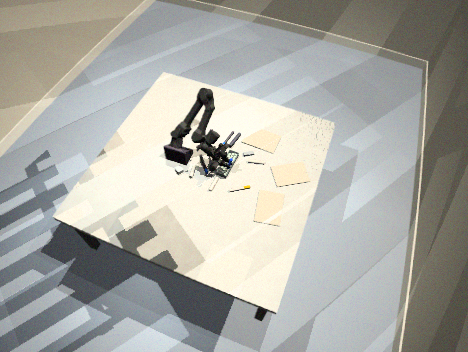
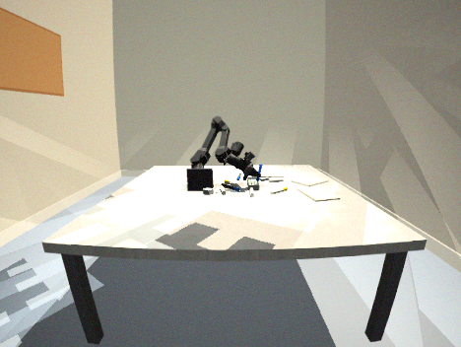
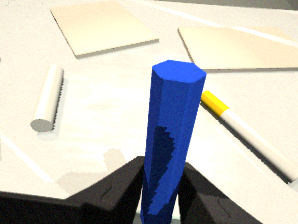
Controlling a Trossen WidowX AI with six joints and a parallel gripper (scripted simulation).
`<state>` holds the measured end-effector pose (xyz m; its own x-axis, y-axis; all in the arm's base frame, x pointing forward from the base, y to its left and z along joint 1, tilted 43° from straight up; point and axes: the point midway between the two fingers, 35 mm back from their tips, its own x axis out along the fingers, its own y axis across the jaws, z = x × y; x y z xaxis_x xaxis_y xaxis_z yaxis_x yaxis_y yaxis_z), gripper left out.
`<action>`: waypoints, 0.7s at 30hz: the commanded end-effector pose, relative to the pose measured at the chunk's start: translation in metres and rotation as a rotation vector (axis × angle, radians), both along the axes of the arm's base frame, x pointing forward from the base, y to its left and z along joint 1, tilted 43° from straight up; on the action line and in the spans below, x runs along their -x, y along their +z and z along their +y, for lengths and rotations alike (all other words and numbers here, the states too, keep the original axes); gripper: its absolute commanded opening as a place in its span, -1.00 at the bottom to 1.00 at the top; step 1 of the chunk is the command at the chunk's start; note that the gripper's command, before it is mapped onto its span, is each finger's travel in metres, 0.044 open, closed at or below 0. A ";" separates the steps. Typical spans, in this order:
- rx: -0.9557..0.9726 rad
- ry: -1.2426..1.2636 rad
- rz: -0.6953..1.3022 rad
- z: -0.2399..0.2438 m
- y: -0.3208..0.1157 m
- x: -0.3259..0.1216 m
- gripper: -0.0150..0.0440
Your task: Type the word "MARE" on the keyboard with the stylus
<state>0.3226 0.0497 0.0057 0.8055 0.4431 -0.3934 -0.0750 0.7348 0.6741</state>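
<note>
The blue six-sided stylus [image 1: 230,161] [image 2: 260,170] [image 3: 172,110] stands nearly upright in my gripper [image 2: 258,175] [image 3: 161,166], which is shut on it. The keyboard [image 1: 235,158] [image 2: 252,183] is a small dark-framed board with pale keys. It lies on the desk beneath my gripper and is partly covered by the arm in the top view. The lower end of the stylus is hidden behind the fingers in the wrist view. Which key is under it, and whether it touches one, I cannot tell.
A white pen with a yellow end [image 1: 239,189] [image 2: 279,190] [image 3: 255,142] lies beside the keyboard. A white cylinder [image 3: 48,97] lies at the left of the wrist view. Flat beige squares [image 1: 290,174] [image 1: 270,207] [image 1: 262,140] lie farther out. Several small items lie near the arm's base.
</note>
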 end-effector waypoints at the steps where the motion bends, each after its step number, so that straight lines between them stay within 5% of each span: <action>1: 0.002 -0.003 0.010 0.001 -0.003 0.000 -0.22; 21: 0.004 -0.003 0.009 -0.022 0.022 -0.004 -0.22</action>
